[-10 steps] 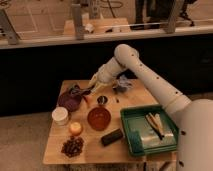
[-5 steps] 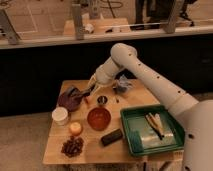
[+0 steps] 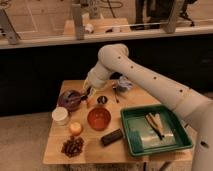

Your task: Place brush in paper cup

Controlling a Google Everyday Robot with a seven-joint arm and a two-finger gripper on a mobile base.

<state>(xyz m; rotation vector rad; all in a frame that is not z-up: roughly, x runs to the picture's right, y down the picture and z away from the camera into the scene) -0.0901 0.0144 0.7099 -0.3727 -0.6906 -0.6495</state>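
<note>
The end effector now hangs by the purple bowl's rim, a shift toward 9 o'clock from above the metal cup, clenched on what looks like the brush; the paper cup stands at its 7 o'clock on the worktop, so the carry seems nearly over

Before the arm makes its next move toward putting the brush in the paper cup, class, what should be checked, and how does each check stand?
1. Gripper located: ok, high over the table between the purple bowl and the small dark metal cup.
2. Fingers shut: ok.
3. Brush in the grip: cannot tell.
4. Paper cup upright: ok, at the table's left side.
5. Cup mouth uncovered: ok.
</note>
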